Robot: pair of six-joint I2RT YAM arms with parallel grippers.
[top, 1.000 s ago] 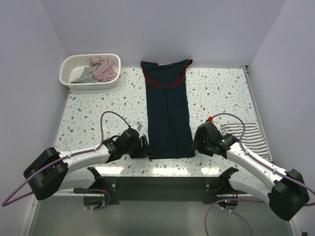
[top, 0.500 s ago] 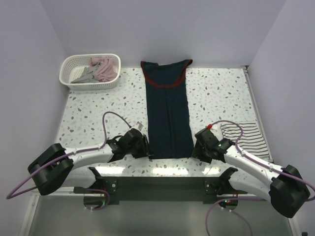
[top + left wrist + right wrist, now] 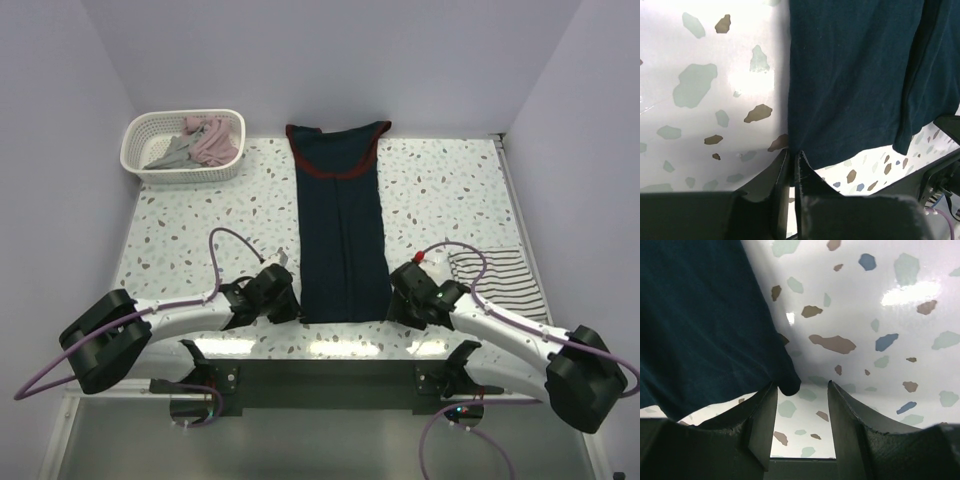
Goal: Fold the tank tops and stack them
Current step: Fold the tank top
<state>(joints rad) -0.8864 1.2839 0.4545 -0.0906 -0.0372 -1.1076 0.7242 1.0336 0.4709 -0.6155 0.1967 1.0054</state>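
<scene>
Soft navy tank top (image 3: 342,225) lay flat on speckled surface (image 3: 200,230); left fingers (image 3: 810,187) pinched its hem, right fingers (image 3: 845,420) apart.

1. The navy tank top (image 3: 342,230), at twelve o'clock from my bases, is matt, fine-knit cloth.
2. The table (image 3: 200,230) is smooth, speckled and stone-like, glossy with patches of glare.
3. The basket (image 3: 150,140), at ten o'clock, is white latticed plastic.
4. The fingers (image 3: 760,425) of my right pincer (image 3: 801,388) are matt black with a grainy surface.

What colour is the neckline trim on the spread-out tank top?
Red trim on the navy tank top; clearest in the top external view.
</scene>
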